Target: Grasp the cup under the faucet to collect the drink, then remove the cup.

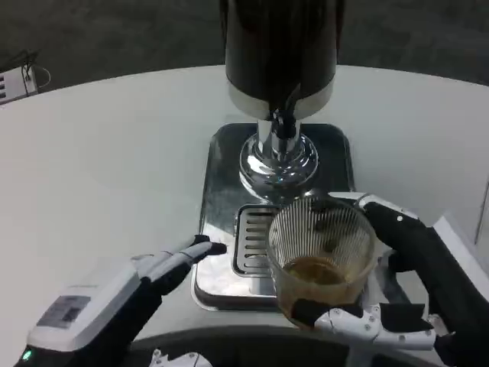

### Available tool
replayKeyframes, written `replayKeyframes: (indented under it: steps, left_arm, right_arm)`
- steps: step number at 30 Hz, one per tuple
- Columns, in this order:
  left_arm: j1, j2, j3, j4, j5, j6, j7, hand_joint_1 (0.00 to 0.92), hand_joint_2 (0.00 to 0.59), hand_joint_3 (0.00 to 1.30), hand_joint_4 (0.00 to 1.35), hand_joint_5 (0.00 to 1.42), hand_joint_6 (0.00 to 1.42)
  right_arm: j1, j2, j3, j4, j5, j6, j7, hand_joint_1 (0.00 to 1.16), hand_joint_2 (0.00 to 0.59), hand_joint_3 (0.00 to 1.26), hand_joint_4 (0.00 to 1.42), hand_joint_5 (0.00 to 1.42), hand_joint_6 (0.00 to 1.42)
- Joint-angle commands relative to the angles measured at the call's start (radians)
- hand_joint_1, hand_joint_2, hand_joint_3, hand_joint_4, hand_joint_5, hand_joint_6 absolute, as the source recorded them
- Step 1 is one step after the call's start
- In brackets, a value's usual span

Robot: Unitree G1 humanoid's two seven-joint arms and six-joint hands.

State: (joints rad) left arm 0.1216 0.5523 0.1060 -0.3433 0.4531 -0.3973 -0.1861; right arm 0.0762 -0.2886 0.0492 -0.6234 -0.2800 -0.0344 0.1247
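Head view, looking down on a round white counter (114, 153) with a drink dispenser (280, 53) at centre: dark glossy body, silver band at its foot, standing on a chrome pedestal (278, 159). Small black faucet (284, 116) jutting from the front of the dispenser, just under the silver band. Beneath the pedestal, a rectangular steel drip tray (221, 199) with a slotted grate (252, 241) toward its near edge.

Clear ribbed cup (321, 256) gripped by the right robot hand (397, 283), black-and-white fingers wrapped round its far side and another reaching across under its near base. Cup held nearer the camera than the faucet and a little to the right, over the near right corner of the drip tray, covering part of the grate. Thin layer of brown drink pooled at the bottom of the cup, the rest of the glass see-through. The cup hangs well above the tray.

Left robot hand (179, 260) holding nothing, fingers stretched forward and apart, fingertips right at the left rim of the drip tray near the grate. White left forearm (72, 317) angling in from the lower left, a small green light at its near end.

Far left, at the picture's edge, a white object with cables (17, 80) beyond the counter.
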Motion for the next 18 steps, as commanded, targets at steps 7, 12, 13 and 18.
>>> replayKeyframes:
  steps: [7, 12, 13, 18]
  left_arm:
    - [0.069, -0.009, -0.003, -0.104, 0.071, 0.004, 0.000, 0.000, 0.089, 0.16, 0.02, 0.10, 0.18]
    - [0.089, -0.021, -0.002, -0.129, 0.088, 0.011, 0.001, 0.000, 0.089, 0.14, 0.01, 0.09, 0.18]
    - [0.092, -0.022, -0.002, -0.131, 0.090, 0.012, 0.001, 0.000, 0.089, 0.14, 0.01, 0.09, 0.18]
    - [0.100, -0.024, -0.001, -0.140, 0.095, 0.012, 0.000, 0.000, 0.089, 0.14, 0.01, 0.09, 0.18]
  right_arm:
    - [0.043, -0.043, -0.074, -0.080, 0.051, -0.088, 0.052, 0.93, 0.260, 1.25, 1.42, 1.42, 1.42]
    - [0.062, -0.048, -0.099, -0.095, 0.069, -0.100, 0.073, 0.93, 0.260, 1.25, 1.42, 1.42, 1.42]
    - [0.068, -0.049, -0.103, -0.100, 0.073, -0.101, 0.077, 0.93, 0.260, 1.25, 1.42, 1.42, 1.42]
    - [0.087, -0.049, -0.115, -0.116, 0.083, -0.102, 0.092, 0.93, 0.260, 1.25, 1.42, 1.42, 1.42]
